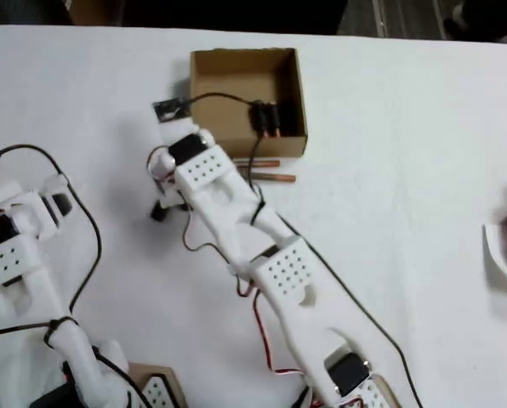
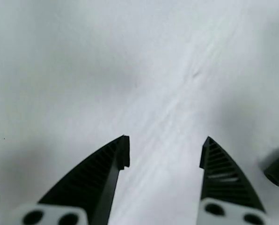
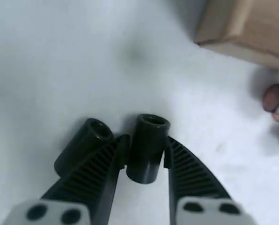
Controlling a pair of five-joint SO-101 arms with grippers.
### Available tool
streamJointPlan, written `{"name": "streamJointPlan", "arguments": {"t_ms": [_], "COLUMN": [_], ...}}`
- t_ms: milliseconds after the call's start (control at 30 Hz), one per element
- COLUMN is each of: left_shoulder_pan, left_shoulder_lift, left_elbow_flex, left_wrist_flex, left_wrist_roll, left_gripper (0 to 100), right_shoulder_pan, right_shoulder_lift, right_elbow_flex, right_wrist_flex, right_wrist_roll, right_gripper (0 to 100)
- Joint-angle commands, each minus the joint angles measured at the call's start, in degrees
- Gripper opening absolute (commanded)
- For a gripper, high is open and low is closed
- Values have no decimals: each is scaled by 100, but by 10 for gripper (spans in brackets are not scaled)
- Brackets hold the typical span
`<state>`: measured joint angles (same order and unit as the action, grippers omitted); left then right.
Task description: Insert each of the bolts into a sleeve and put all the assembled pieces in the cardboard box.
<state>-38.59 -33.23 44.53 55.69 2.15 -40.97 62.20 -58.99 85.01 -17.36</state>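
Clamping a black sleeve (image 3: 149,129) between its fingers, the right tool (image 3: 145,143) sits low over the white worktop (image 1: 407,127). The sleeve's long axis runs along the fingers, with its open bore pointing away from the wrist. A second sleeve (image 3: 83,143) lies just beside one finger, angled off to the side, one side partly hidden behind that finger. Farther out stands the cardboard box (image 1: 245,93). Two copper bolts (image 1: 275,177) lie side by side along its near wall, the ends nearest the arm hidden by it. The left tool (image 2: 166,140) hangs spread wide over the worktop, with another sleeve (image 2: 277,168) cut off at the picture's edge.
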Motion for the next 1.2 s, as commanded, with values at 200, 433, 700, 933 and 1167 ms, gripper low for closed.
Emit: {"name": "streamJointPlan", "arguments": {"t_ms": [200, 433, 700, 933, 1167], "left_shoulder_pan": [-44, -44, -18, 0, 0], "left_shoulder_lift": [-202, -202, -202, -193, -193], "left_elbow_flex": [-295, -295, -251, -242, -242], "left_wrist_flex": [114, 114, 79, 79, 79], "left_wrist_roll": [-26, -26, -26, -26, -26], "left_gripper": [256, 256, 256, 256, 256], "right_shoulder_pan": [251, 259, 251, 391, 391], "right_shoulder_lift": [277, 356, -224, -532, -673], "right_elbow_flex": [-563, -615, -1327, -3147, -3675], "right_wrist_flex": [-48, 22, 848, 1622, 1622], "right_wrist_roll": [-9, -9, 695, 730, 1090], "right_gripper": [118, 19, 22, 22, 22]}}
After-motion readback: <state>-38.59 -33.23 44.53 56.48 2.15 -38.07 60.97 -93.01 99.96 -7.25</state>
